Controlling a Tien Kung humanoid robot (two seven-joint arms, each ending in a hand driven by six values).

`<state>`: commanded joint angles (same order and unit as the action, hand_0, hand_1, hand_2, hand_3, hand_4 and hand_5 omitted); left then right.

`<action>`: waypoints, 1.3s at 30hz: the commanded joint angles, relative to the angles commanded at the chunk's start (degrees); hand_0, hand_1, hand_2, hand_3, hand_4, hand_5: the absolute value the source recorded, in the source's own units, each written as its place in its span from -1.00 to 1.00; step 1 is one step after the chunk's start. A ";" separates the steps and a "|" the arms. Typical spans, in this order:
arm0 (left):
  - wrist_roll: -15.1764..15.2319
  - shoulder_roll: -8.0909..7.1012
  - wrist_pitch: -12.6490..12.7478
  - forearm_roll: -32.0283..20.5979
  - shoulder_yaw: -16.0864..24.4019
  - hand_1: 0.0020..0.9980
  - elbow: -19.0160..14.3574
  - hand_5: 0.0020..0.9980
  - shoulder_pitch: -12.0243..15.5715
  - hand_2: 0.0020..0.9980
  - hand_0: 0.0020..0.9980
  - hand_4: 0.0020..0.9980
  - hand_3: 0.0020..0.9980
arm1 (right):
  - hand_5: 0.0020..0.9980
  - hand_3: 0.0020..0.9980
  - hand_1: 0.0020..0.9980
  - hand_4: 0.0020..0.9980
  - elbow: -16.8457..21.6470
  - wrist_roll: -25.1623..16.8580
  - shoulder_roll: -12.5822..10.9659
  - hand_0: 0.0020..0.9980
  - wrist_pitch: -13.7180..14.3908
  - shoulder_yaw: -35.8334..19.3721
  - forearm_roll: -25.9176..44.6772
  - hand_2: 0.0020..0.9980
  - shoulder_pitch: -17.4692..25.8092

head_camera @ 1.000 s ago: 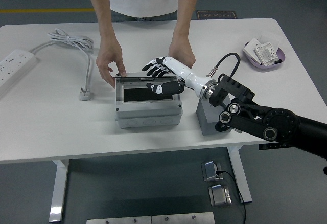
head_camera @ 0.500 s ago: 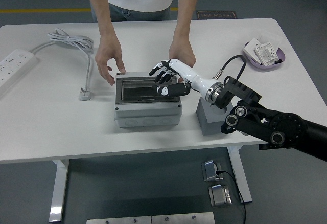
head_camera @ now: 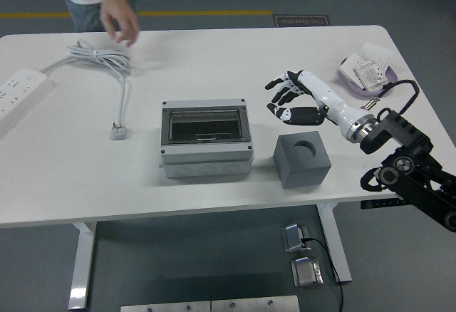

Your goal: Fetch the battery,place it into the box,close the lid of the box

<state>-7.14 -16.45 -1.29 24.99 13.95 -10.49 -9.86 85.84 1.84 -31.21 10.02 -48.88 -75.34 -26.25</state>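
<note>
The grey box (head_camera: pixel 206 141) stands in the middle of the table with its dark see-through lid (head_camera: pixel 206 125) down flat on top. The battery does not show. My right hand (head_camera: pixel 288 98) hovers to the right of the box, above the table behind a grey block (head_camera: pixel 302 159), with fingers spread and nothing in them. My left arm is out of view. A person stands at the far left of the table's back edge, one hand (head_camera: pixel 119 18) hanging over the table's back edge.
A grey block with a round hole stands right of the box. A purple dish (head_camera: pixel 367 75) with white parts sits at the far right. A white power strip (head_camera: pixel 21 89) and its cable (head_camera: pixel 114 77) lie at the left.
The lid has gone from raised to flat on the box. My right hand pulled back from the box to the right. The person let go of the box and stepped away to the left.
</note>
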 joint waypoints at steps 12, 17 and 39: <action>1.08 0.33 0.30 -3.85 -2.58 0.50 0.04 -0.31 0.93 0.38 0.41 0.17 0.27 | -0.44 0.13 -0.02 0.58 -7.67 -19.16 8.55 0.17 5.93 -21.07 17.00 -0.02 17.47; 1.61 0.23 0.51 -6.05 -4.05 0.50 0.08 -0.31 1.70 0.38 0.41 0.17 0.27 | -0.33 0.17 0.06 0.74 -7.66 -27.29 11.22 0.23 6.92 -24.40 25.01 0.06 22.62; 3.40 -0.35 1.30 -13.10 -8.26 0.50 0.17 -0.31 4.33 0.38 0.41 0.17 0.27 | 0.02 0.27 0.21 0.88 -9.75 -35.79 12.49 0.42 3.02 -16.82 41.15 0.19 22.43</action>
<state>-3.75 -16.80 0.01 11.90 5.69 -10.32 -5.53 76.10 -33.95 -18.73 13.04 -65.70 -34.19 -3.81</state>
